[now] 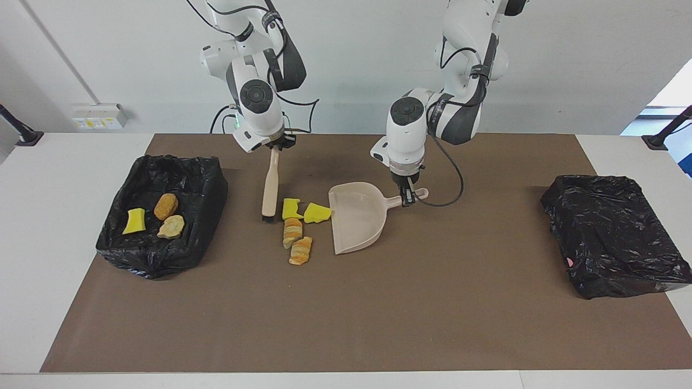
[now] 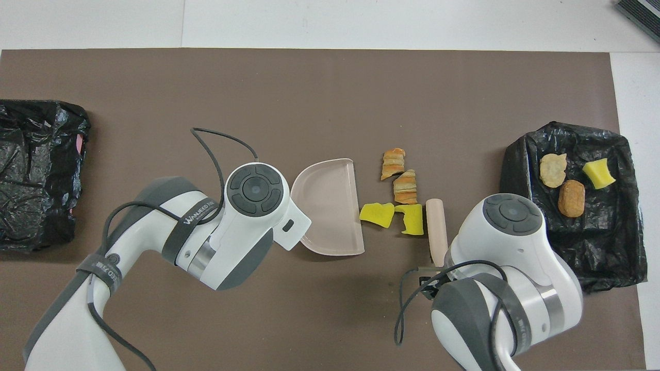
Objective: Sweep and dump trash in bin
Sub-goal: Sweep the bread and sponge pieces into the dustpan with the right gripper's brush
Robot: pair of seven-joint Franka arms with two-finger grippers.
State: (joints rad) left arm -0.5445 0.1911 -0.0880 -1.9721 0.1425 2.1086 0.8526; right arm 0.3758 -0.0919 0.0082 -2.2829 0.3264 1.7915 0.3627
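Right gripper (image 1: 274,147): jaws pinched on the top of the brush (image 1: 270,183) handle; the brush slants away from the robots, bristles at the tabletop (image 1: 378,313).
Left gripper (image 1: 406,197): jaws pinched on the dustpan (image 1: 357,216) handle, the pan flat on the mat with its open mouth toward the brush.
Trash on the mat: two yellow bits (image 1: 305,212) lie between bristles and pan mouth, one just beside the bristles, the other touching or nearly touching the pan lip; two striped pieces (image 1: 296,242) lie just farther from the robots, outside that line.
Key relation: brush, yellow bits and pan mouth stand in one row along the tabletop's length; a push toward the left arm's end should carry the bits in.
Bin (image 1: 162,216): at the right arm's end, holding three pieces.
Second bin (image 1: 611,232): at the left arm's end.
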